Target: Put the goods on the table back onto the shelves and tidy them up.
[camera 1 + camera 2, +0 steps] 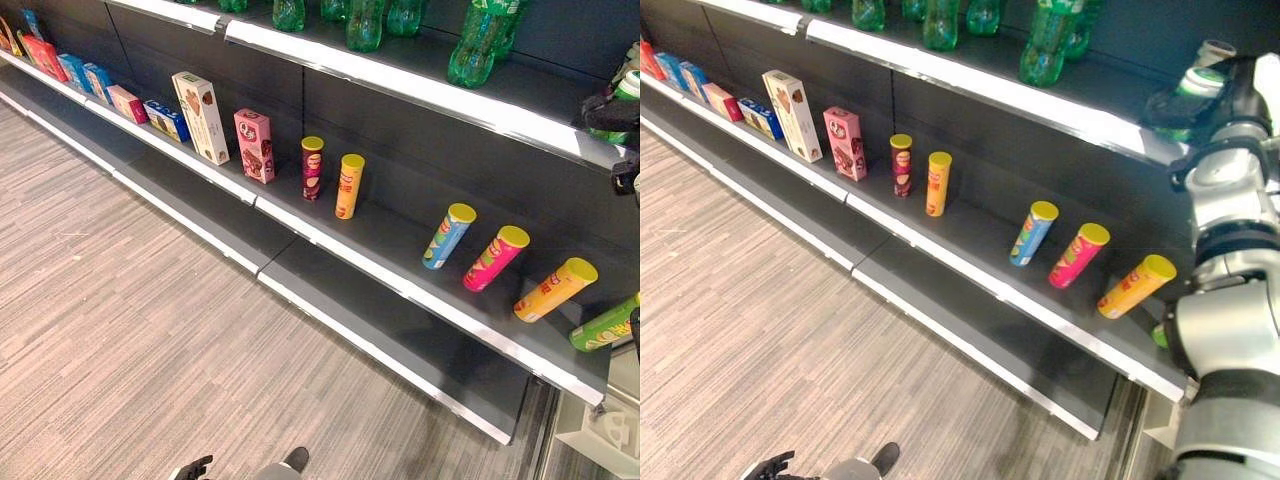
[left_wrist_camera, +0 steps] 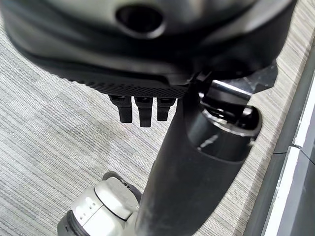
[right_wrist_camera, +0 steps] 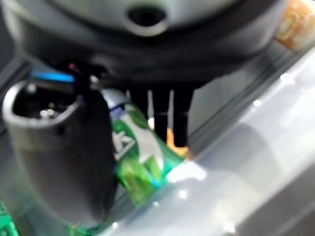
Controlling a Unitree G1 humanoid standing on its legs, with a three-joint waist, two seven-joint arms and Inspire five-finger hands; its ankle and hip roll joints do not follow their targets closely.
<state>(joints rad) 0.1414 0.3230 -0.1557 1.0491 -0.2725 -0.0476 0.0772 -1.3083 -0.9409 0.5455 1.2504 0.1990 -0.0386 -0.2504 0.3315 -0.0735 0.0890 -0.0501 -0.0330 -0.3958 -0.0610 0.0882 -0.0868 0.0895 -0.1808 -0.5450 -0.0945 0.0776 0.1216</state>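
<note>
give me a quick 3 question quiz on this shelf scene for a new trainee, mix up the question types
1. True or false: the yellow-lidded tube cans on the middle shelf all stand upright.
2. Multiple choice: what is the right hand holding at the top shelf? A) a pink box B) a green bottle C) a blue can
3. Short answer: where does the left hand show?

Key
1. True. The dark red can and orange can stand upright; the blue can, pink can and yellow can stand upright too.
2. B, a green bottle.
3. Low, over the floor, holding nothing.
</note>
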